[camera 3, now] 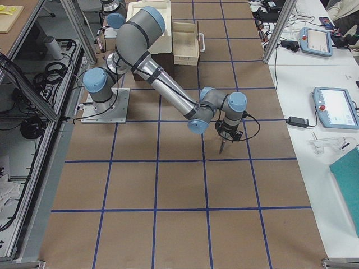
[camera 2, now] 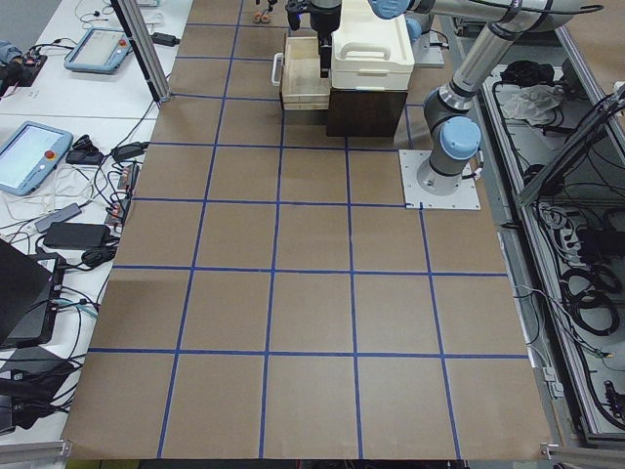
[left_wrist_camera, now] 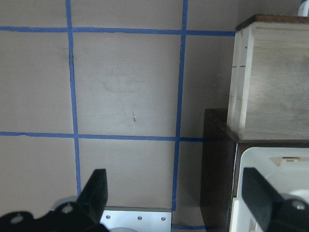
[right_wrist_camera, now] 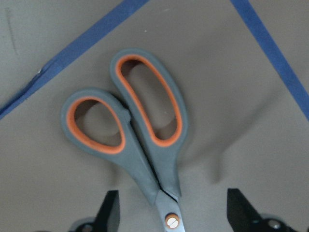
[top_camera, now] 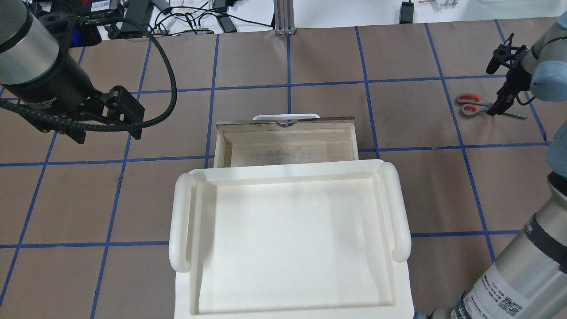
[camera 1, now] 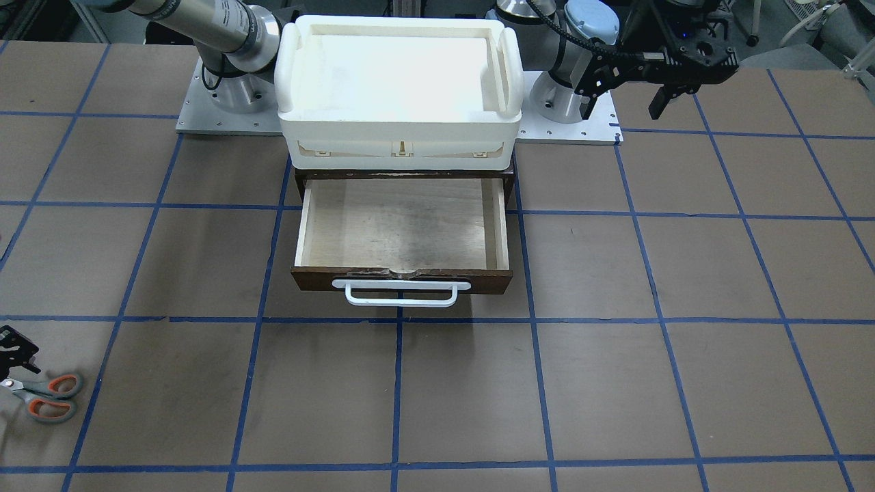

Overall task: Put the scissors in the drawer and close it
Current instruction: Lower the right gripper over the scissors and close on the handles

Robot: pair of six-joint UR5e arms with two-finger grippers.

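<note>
The scissors (top_camera: 476, 105) are lying flat on the table (camera 1: 615, 383), way off on the robot's right and well apart from the drawer (camera 1: 314, 280), which is pulled out, pale bottom showing. The right gripper (right_wrist_camera: 174, 210) hangs right over them, spread wide either side of the pivot, not gripping. The left gripper (left_wrist_camera: 176, 191) is wide apart too, beside the cabinet (left_wrist_camera: 217, 169).

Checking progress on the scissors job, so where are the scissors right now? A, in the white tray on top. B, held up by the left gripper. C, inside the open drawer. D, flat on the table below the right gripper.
D: the scissors lie flat on the table under the right gripper, jaws open either side of the pivot, and the drawer is empty.
</note>
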